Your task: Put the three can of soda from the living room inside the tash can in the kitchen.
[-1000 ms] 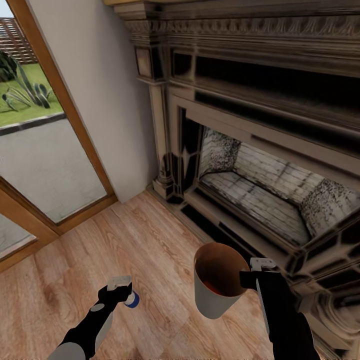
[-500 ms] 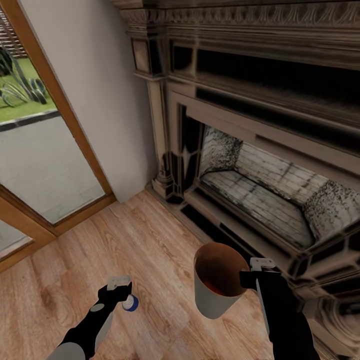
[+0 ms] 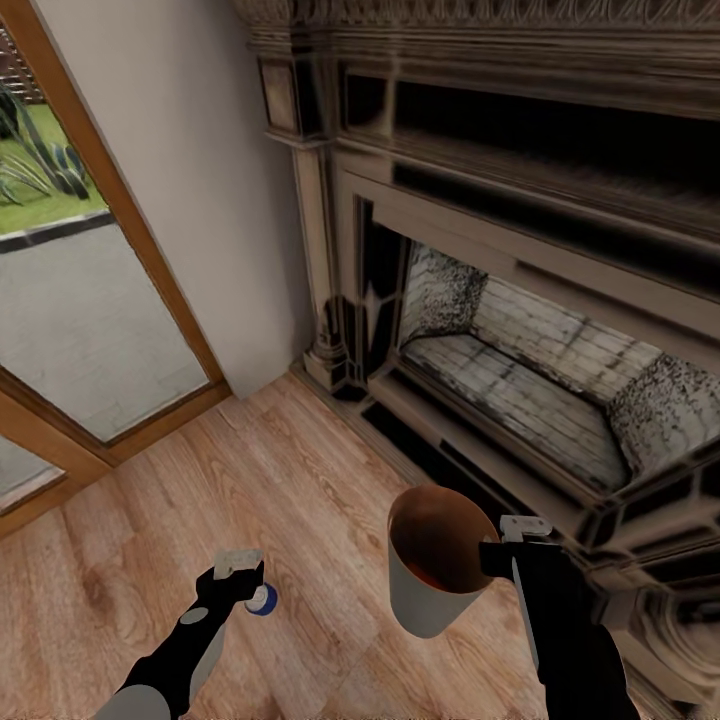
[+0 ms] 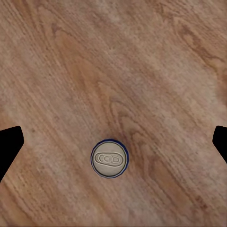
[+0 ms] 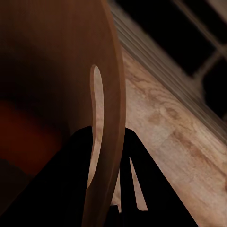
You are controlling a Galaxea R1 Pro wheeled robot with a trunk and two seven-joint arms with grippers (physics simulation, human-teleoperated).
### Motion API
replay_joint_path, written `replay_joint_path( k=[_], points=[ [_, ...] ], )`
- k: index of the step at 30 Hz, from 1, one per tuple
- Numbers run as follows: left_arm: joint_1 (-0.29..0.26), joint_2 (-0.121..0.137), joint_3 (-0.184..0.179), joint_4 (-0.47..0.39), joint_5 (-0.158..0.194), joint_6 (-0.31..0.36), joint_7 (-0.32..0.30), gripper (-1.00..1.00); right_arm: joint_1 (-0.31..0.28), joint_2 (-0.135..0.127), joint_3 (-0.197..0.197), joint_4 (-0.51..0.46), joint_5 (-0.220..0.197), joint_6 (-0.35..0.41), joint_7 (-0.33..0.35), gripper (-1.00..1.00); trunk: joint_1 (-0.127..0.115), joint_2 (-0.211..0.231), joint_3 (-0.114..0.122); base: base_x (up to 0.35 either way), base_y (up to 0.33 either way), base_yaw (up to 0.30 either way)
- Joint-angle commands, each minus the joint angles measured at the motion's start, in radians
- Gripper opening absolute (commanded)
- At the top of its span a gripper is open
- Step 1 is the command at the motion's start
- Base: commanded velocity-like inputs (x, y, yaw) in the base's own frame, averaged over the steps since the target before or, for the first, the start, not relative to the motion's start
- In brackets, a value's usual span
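**Status: left pincer above blue can, right pincer holding bin**

Location: the living room, on a wood plank floor (image 3: 300,480). A dark ornate fireplace (image 3: 520,300) occupies the far right. A wood-framed glass door (image 3: 90,300) stands at the far left, with a plain wall (image 3: 200,180) between door and fireplace.

Left pincer (image 3: 238,575): positioned low at the near left, pointing down at the floor. In the left wrist view its two fingertips (image 4: 9,146) appear at opposite edges, spread wide. Nothing sits between them at finger level.

Can (image 4: 109,159): dark blue with a silver top, standing upright on the floor. In the left wrist view it lies directly below the gap between the fingers, apart from both. In the head view the can (image 3: 263,599) shows just right of the left pincer.

Right pincer (image 3: 500,548): at the near right, pinching the right side of the bin's rim. The right wrist view shows one finger inside the wall and one outside.

Bin (image 3: 425,600): white-grey outside, brown inside (image 5: 47,71), held above the floor, mouth tilted slightly toward the far left. A reddish patch shows at its bottom; what it is cannot be told.
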Motion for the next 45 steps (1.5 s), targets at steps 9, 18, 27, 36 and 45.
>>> replay_joint_path(
  k=[9, 18, 27, 36, 45],
  points=[
    [0.0, -0.001, 0.0, -0.001, 0.0, 0.0, 0.0, 1.0, 0.0, 0.0, 0.0, 0.0, -0.016, 0.001, 0.008, -1.0, 0.0, 0.0, -0.01, 0.0, 0.0, 0.0],
    [0.0, -0.001, 0.001, -0.001, 0.001, 0.0, 0.0, 1.0, 0.0, 0.001, 0.0, 0.0, -0.017, 0.001, 0.008, -1.0, 0.019, -0.035, -0.026, 0.0, 0.0, 0.0],
    [0.0, -0.002, 0.002, -0.001, 0.001, 0.0, 0.0, 1.0, 0.0, 0.001, 0.0, -0.001, -0.017, 0.001, 0.008, -1.0, 0.054, -0.098, -0.054, 0.0, 0.0, 0.0],
    [0.0, -0.002, 0.001, -0.001, 0.001, 0.0, 0.0, 1.0, 0.0, 0.001, 0.0, 0.0, -0.017, 0.001, 0.008, -1.0, 0.088, -0.161, -0.082, 0.0, 0.0, 0.0],
    [0.0, -0.002, 0.0, -0.001, 0.001, 0.0, 0.0, 1.0, 0.0, 0.001, 0.0, 0.0, -0.017, 0.001, 0.008, -1.0, 0.123, -0.224, -0.11, 0.0, 0.0, 0.0]
  ],
)
